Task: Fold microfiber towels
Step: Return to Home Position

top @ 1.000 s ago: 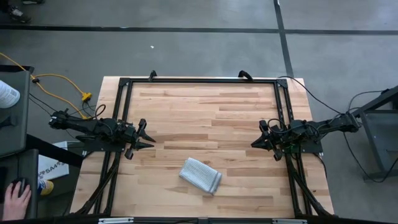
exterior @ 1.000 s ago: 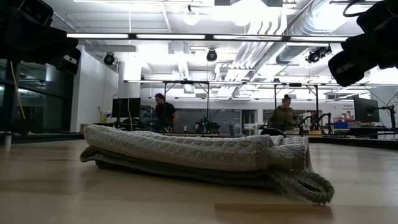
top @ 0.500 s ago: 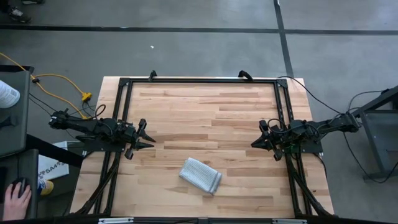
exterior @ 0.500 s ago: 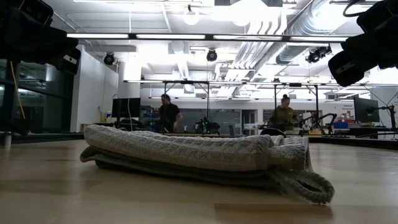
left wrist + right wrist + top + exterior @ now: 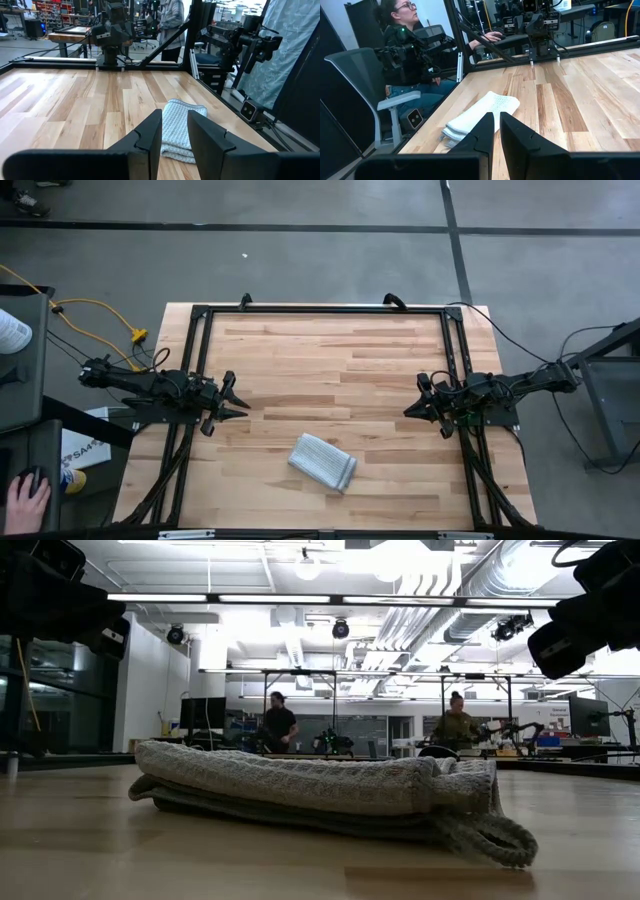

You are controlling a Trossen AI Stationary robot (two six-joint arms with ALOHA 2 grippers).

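Observation:
The light grey microfiber towel (image 5: pixel 322 461) lies folded in several layers on the wooden table (image 5: pixel 330 350), near the front edge, a little to the right of the middle. It also shows in the low view (image 5: pixel 320 790), the left wrist view (image 5: pixel 180 125) and the right wrist view (image 5: pixel 480 115). My left gripper (image 5: pixel 240 402) hovers at the table's left side, slightly open and empty, its fingers (image 5: pixel 150 137) pointing toward the right edge. My right gripper (image 5: pixel 408 410) hovers at the right side, shut and empty, pointing toward the left edge. Both are far from the towel.
A black frame (image 5: pixel 320 309) runs along the table's far, left and right edges. A person sits in a chair (image 5: pixel 405 60) beyond the table's near edge; a hand (image 5: pixel 25 500) shows at the near left. Bare wood lies between the grippers and behind the towel.

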